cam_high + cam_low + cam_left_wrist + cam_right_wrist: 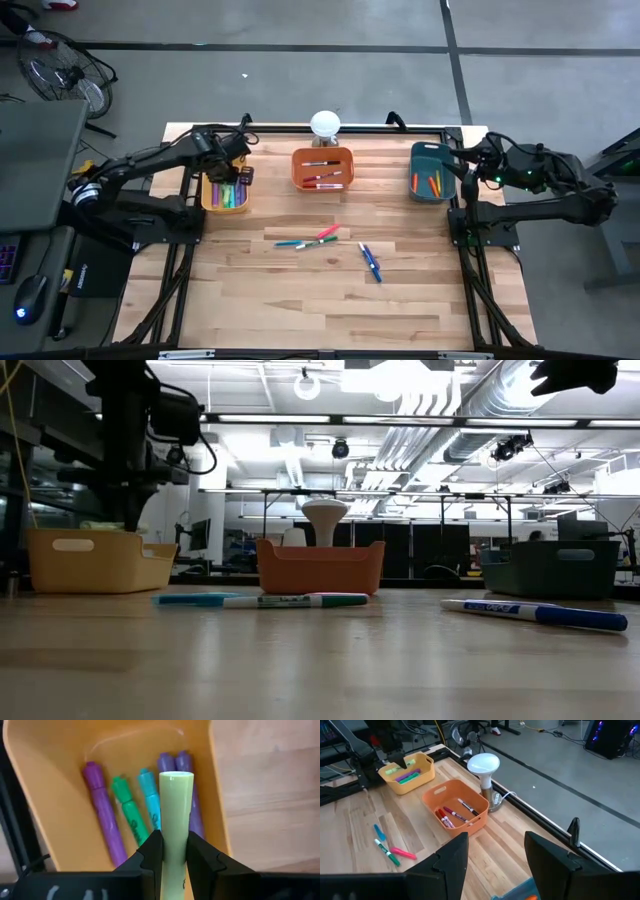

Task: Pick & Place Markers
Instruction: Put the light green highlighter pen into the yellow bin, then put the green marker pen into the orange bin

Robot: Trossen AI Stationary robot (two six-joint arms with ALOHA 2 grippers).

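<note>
Yellow-green marker [176, 820] sits clamped in your left hand [175, 851], poised over the yellow bin [55, 810] for dropping; your right hand [492, 852] waits open.

Green marker [175, 815] lower end hidden between left pincer [174, 851] fingers; teal bin [522, 890] cut off.

My counter [300, 300] is pale wood planks. Along its far side I see a yellow bin [224, 192], an orange bin [322, 168] and a teal bin [432, 170], with a white lamp [325, 125] behind the orange one. Loose markers [310, 240] lie mid-counter, a blue marker [370, 262] nearby.
</note>
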